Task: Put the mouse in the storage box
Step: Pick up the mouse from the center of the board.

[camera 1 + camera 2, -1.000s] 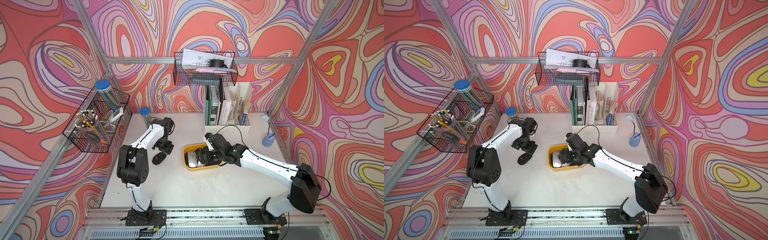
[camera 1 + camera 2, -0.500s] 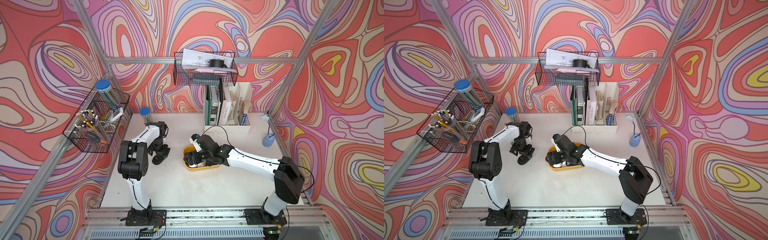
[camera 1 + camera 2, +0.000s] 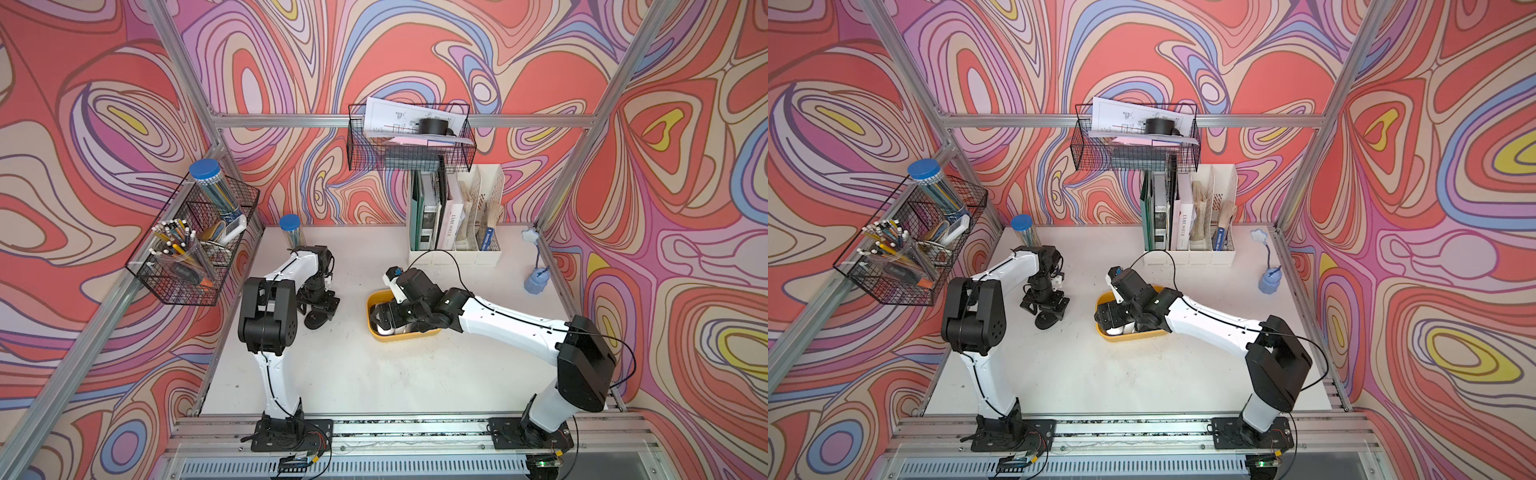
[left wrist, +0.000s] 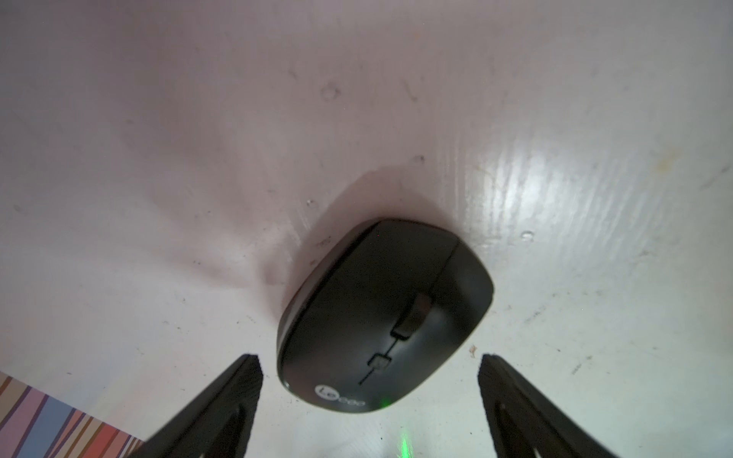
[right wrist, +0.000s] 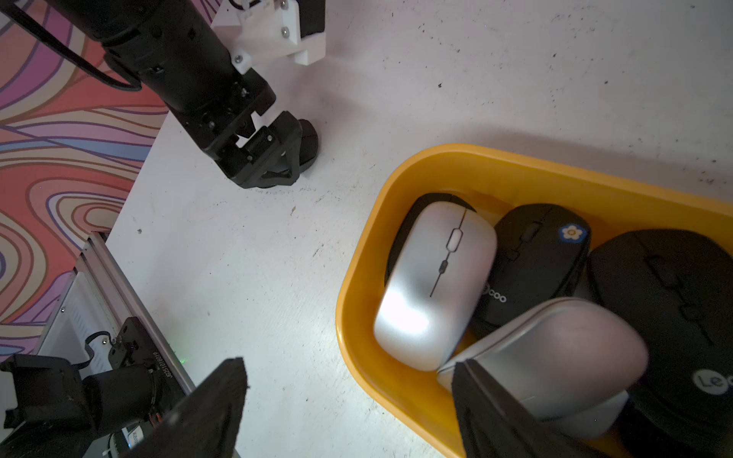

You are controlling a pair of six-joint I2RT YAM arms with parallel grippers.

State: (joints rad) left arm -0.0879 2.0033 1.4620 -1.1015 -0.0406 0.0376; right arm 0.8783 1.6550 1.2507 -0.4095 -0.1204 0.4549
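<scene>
I've got the black mouse (image 4: 384, 317) lying flat on the white table (image 3: 353, 374), outside the storage box (image 3: 409, 336) and clear of its short end on the left arm's side; both top views show it there (image 3: 1047, 319). My left gripper (image 4: 368, 357) hangs right over it with the jaws spread. In the left wrist view a finger stands on each side of the mouse's logo end, with a strip of table showing between each finger and the shell, so nothing is gripped. My right gripper (image 5: 347, 366) is over the storage box, also spread wide. One finger is over bare table just outside the yellow wall, and the other is on the box's side of that wall, in front of a tilted silver mouse (image 5: 555, 357). I can't tell whether that finger touches it. The box already holds a flat silver mouse (image 5: 432, 285) against the near wall, a black mouse with a flower sticker (image 5: 535, 265) beside it, and a larger black mouse (image 5: 674, 309) beyond that.
</scene>
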